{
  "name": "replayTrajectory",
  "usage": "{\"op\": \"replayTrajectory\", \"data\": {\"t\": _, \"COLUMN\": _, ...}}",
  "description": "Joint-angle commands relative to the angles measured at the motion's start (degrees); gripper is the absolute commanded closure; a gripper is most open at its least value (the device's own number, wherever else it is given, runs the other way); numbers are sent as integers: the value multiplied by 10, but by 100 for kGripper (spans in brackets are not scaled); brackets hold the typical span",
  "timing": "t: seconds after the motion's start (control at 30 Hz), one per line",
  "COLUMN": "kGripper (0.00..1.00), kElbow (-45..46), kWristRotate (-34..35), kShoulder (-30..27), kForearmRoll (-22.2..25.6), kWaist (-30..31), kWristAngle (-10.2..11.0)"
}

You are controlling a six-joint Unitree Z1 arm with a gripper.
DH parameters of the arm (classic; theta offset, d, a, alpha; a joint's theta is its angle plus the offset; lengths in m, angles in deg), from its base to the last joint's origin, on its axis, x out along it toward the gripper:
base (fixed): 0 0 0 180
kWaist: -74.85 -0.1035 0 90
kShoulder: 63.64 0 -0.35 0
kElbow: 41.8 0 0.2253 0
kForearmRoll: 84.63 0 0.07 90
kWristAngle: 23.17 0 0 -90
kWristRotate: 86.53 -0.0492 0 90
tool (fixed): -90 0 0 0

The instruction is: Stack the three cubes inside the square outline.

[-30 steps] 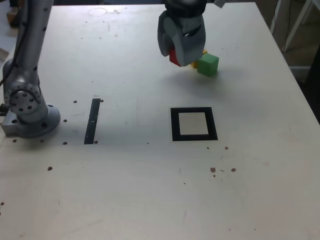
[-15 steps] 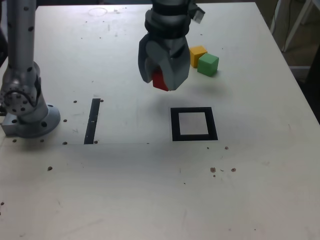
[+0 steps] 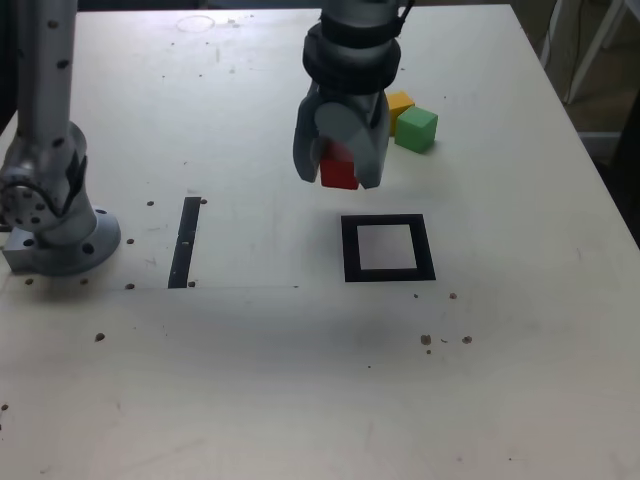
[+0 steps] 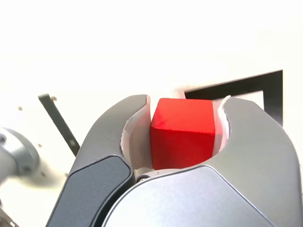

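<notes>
Two grey fingers (image 4: 118, 137) clamp the red cube (image 3: 339, 171) between them, and in the wrist view we see its faces pressed flush against the pale inner pads on both sides, its top face level and its edges square to the jaws. Being a cube, it has no long axis for us to give; it sits upright in the grip, not tilted. Our gripper (image 3: 338, 165) hangs above the table (image 3: 300, 380), clear of the surface, with the cube raised and touching nothing but the fingers. Just below it and toward the exterior view's right lies the square outline (image 3: 388, 247), flat, its pale centre bare; in the wrist view we see one black corner of it beyond the cube. Behind the gripper, toward the exterior view's right, the yellow cube (image 3: 400, 102) and the green cube (image 3: 416, 129) stand side by side on the table, touching or nearly so, we cannot tell which; the arm partly hides the yellow one. Well apart on the exterior view's left lies a narrow black strip (image 3: 185, 242), and beyond it stands the arm's base (image 3: 55, 235). Small dark specks (image 3: 445, 340) dot the tabletop near the outline.
</notes>
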Motion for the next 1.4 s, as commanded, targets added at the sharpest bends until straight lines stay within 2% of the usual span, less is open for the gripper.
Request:
{"op": "replayTrajectory", "data": {"t": 0.0, "kGripper": 70, "kElbow": -14, "kWristRotate": 86, "kShoulder": 11, "kForearmRoll": 20, "kWaist": 10, "kWristAngle": -5}}
{"op": "replayTrajectory", "data": {"t": 0.13, "kGripper": 70, "kElbow": -37, "kWristRotate": 133, "kShoulder": 25, "kForearmRoll": 40, "kWaist": 30, "kWristAngle": -21}}
{"op": "replayTrajectory", "data": {"t": 0.23, "kGripper": 70, "kElbow": -46, "kWristRotate": 164, "kShoulder": 36, "kForearmRoll": 46, "kWaist": 35, "kWristAngle": -43}}
{"op": "replayTrajectory", "data": {"t": 0.4, "kGripper": 70, "kElbow": -60, "kWristRotate": 184, "kShoulder": 55, "kForearmRoll": 49, "kWaist": 35, "kWristAngle": -64}}
{"op": "replayTrajectory", "data": {"t": 0.93, "kGripper": 70, "kElbow": -118, "kWristRotate": 180, "kShoulder": 135, "kForearmRoll": 40, "kWaist": 31, "kWristAngle": -76}}
{"op": "replayTrajectory", "data": {"t": 1.37, "kGripper": 66, "kElbow": -111, "kWristRotate": 170, "kShoulder": 147, "kForearmRoll": 24, "kWaist": 29, "kWristAngle": -75}}
